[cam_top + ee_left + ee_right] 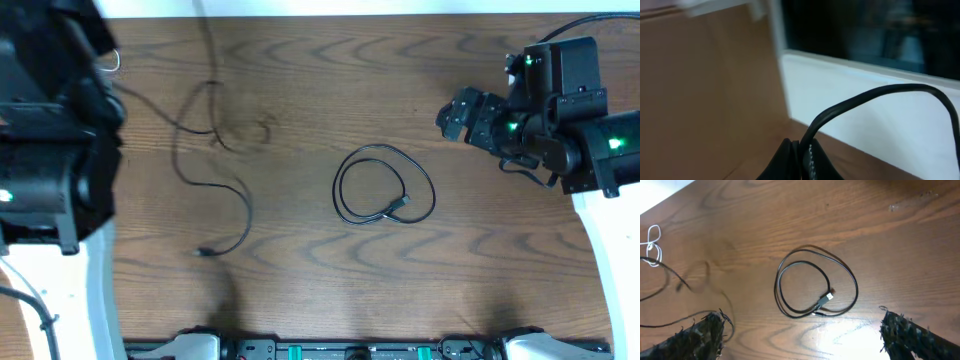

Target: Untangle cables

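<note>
The brown wooden table (480,250) is carrying three cables. A coiled black cable (398,208) is lying near its middle, with its plug end tucked inside the loop. Well left of that coil a long black cable (246,210) is straggling across the boards. Farther left still, a small white cable (651,246) is lying looped.

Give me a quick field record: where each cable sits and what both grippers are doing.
coiled black cable: table centre, apart from the others
long black cable: left side, loose curves, running off the top edge
white cable: far left, partly hidden by left arm
left gripper: looks shut on long black cable
right gripper: open, holding nothing, right of coiled black cable
</note>
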